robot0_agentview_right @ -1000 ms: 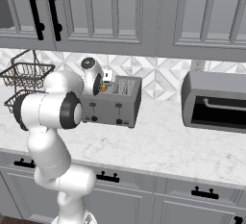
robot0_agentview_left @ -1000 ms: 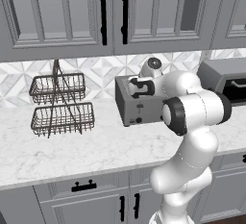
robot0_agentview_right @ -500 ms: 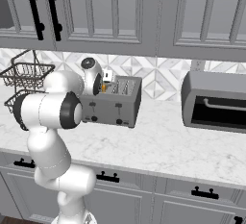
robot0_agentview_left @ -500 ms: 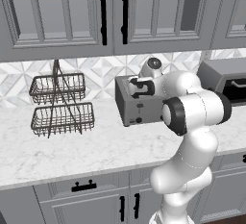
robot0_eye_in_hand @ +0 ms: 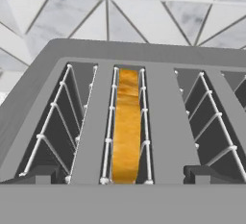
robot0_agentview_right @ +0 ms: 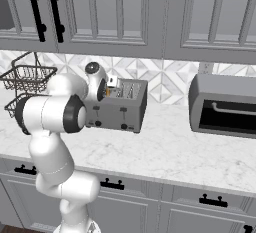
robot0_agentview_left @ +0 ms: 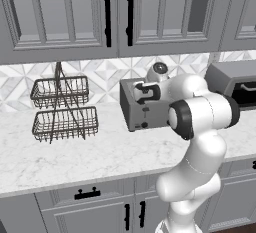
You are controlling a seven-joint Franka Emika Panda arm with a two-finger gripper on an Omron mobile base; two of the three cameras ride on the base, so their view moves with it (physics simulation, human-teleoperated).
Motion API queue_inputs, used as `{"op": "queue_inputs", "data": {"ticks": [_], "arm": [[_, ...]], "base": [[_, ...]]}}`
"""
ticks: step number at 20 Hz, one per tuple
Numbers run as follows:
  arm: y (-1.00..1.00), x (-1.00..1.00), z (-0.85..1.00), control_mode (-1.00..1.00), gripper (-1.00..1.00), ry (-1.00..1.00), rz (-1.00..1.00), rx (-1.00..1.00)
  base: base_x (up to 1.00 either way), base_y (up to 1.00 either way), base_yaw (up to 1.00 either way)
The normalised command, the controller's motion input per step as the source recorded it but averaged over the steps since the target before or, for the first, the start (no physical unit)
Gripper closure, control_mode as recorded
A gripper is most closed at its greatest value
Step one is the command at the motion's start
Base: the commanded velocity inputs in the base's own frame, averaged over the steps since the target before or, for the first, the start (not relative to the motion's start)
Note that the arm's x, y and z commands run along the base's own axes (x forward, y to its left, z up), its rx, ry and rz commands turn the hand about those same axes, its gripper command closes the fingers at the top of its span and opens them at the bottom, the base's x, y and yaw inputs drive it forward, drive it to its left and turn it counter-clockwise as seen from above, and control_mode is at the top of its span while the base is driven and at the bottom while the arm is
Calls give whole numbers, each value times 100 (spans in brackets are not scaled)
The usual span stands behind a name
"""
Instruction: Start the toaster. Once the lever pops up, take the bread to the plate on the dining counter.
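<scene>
A grey toaster [robot0_agentview_right: 117, 108] stands on the marble table [robot0_agentview_right: 165, 152], at about nine o'clock from a larger grey oven [robot0_agentview_right: 224, 106]. The robot's gripper [robot0_eye_in_hand: 123, 182] hovers just above the toaster's top, its fingers [robot0_eye_in_hand: 41, 174] spread wide and holding nothing. The bread [robot0_eye_in_hand: 126, 124] sits upright in the second slot from the left, crust facing up. The bread is not yet lifted out; carrying it to the plate remains to be done.

Grey metal toaster [robot0_eye_in_hand: 144, 55] with white slot wires holds golden-orange bread [robot0_eye_in_hand: 127, 127]; worktop [robot0_agentview_right: 165, 152] white marble, grey veining; backsplash [robot0_agentview_left: 107, 74] white-grey triangle tiles; dark wire basket [robot0_agentview_left: 62, 109]; grey cabinets [robot0_agentview_left: 65, 17], black handles.
</scene>
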Motion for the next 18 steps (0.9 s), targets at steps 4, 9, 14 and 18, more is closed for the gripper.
{"op": "queue_inputs", "data": {"ticks": [4, 9, 14, 18], "arm": [[0, 19, -2, -100, -100, -2, 0, 0], [0, 34, 0, -100, -100, -2, 0, 0], [0, 21, 0, -100, -100, 0, 0, 0], [0, 6, 0, -100, -100, 0, 0, 0]], "base": [[0, 0, 0], [0, 0, 0], [0, 0, 0], [0, 0, 0]]}}
